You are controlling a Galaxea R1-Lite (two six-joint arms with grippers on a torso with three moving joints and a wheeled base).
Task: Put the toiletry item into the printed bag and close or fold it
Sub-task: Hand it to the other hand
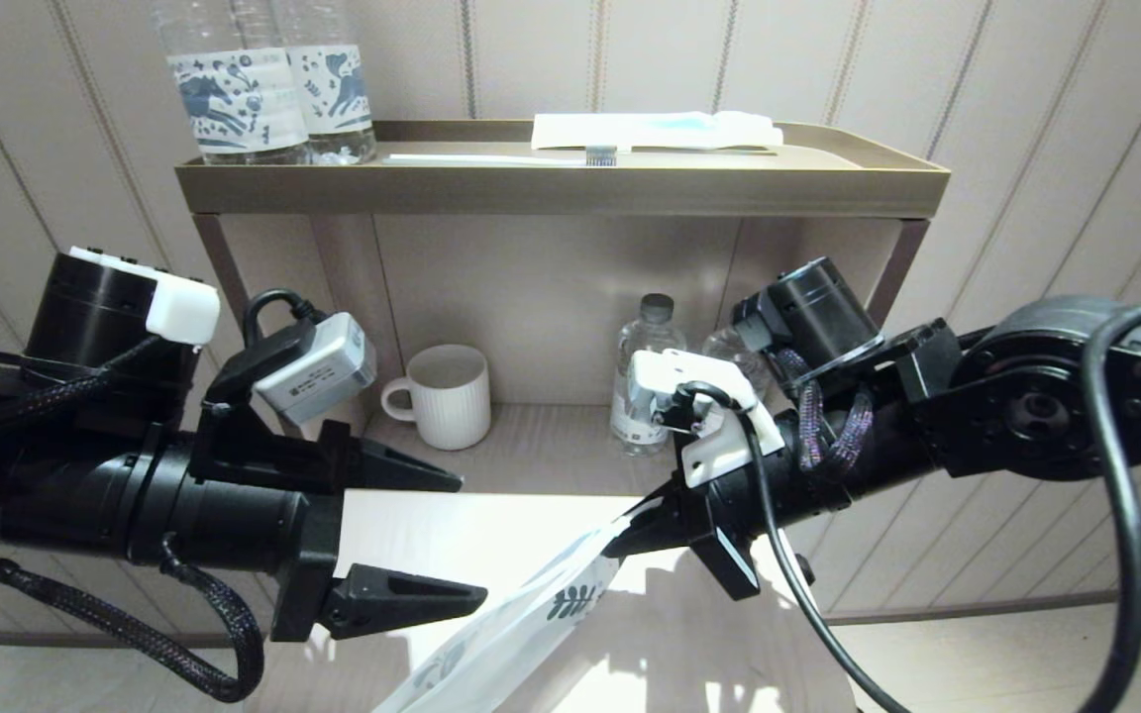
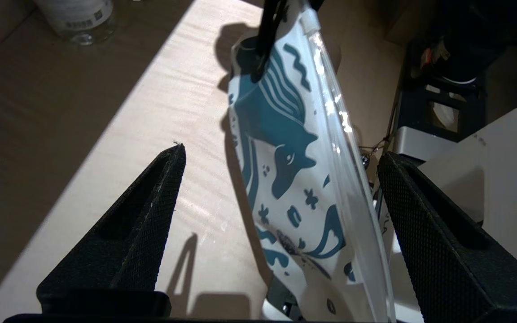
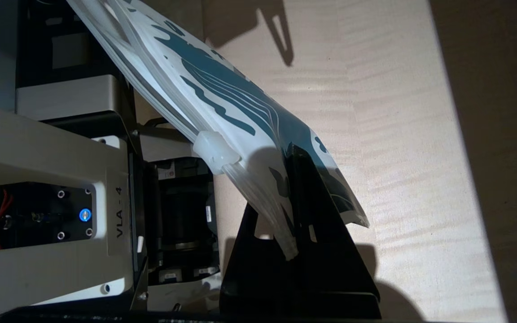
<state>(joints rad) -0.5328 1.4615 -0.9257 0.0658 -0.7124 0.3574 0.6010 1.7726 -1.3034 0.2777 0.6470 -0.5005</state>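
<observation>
Closest thing to the head camera is the left gripper [image 1: 427, 540], fingers spread wide with nothing in them, hovering over the near-left part of the worktop [image 1: 452, 535]. Its wrist view shows the printed bag [image 2: 301, 179] hanging right between those open fingers without touching either one.

The right gripper [image 1: 630, 530] has the bag. Its jaws are clamped on one corner at the zip end, and the white slider [image 3: 216, 152] sits just beside the pinch. The rest of the pouch droops down and toward the near edge of the worktop, off the surface as far as I can tell.

Handling-wise this thing looks super light and floppy: thin glossy plastic that sags under its own weight, so it'll swing and probably slip if pinched on the smooth face. I'd say the zip strip is the stiffest bit, so the left gripper should grab that rim on the far side of the slider to get the mouth spread open.

The toiletry item looks like the white-and-blue packet [image 1: 655, 129] up on the shelf tray [image 1: 561, 188], next to a loose toothbrush [image 1: 501, 158] and the water bottles [image 1: 268, 84]. Still up there, so nothing's in the bag yet from what I can see.
</observation>
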